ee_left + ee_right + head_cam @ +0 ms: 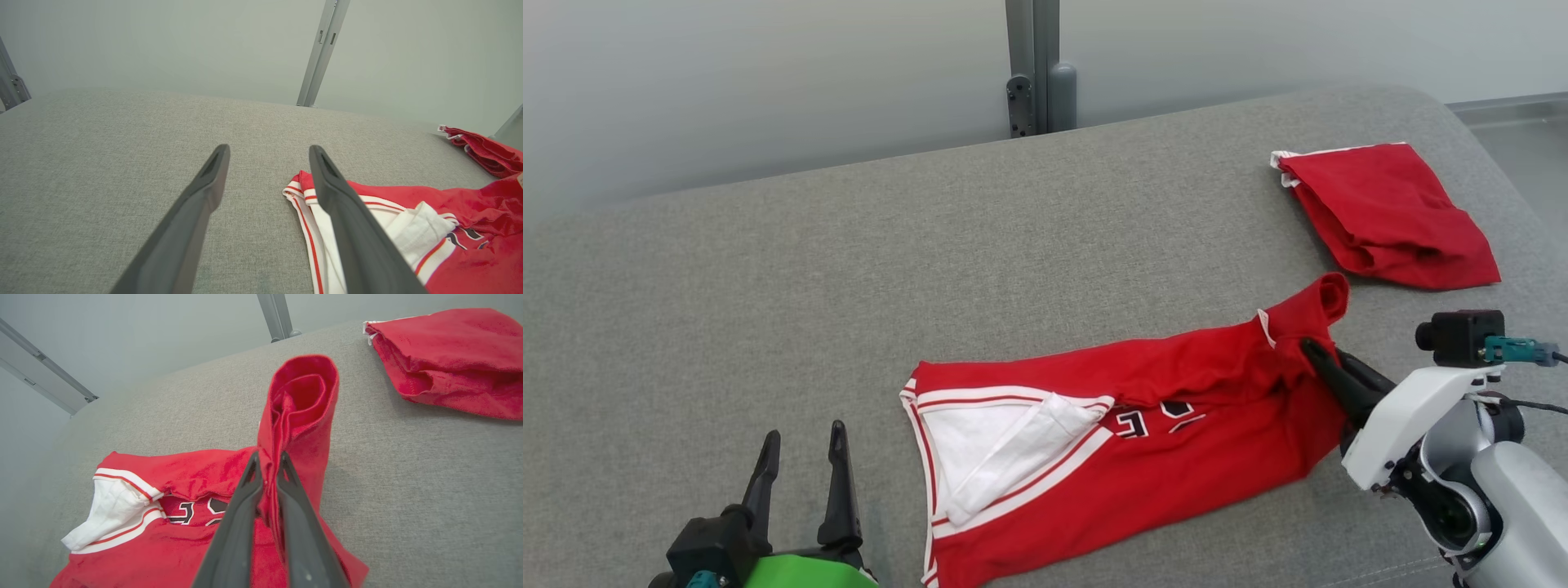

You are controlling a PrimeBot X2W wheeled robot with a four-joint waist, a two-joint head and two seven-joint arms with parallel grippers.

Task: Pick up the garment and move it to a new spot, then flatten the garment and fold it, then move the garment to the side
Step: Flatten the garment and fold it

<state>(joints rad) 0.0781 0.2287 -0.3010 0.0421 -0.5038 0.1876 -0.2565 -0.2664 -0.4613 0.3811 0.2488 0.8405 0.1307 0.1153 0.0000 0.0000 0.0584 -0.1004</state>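
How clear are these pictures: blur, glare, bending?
Head view: even light, no glare; the jersey is crisp, the wall hazy. Left wrist view: the left gripper looks stretched by the wide lens. Right wrist view: the right gripper pinching the jersey is sharp.

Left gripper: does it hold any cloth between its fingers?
No, the left gripper stands open, with only the bare grey cushion showing in the gap.
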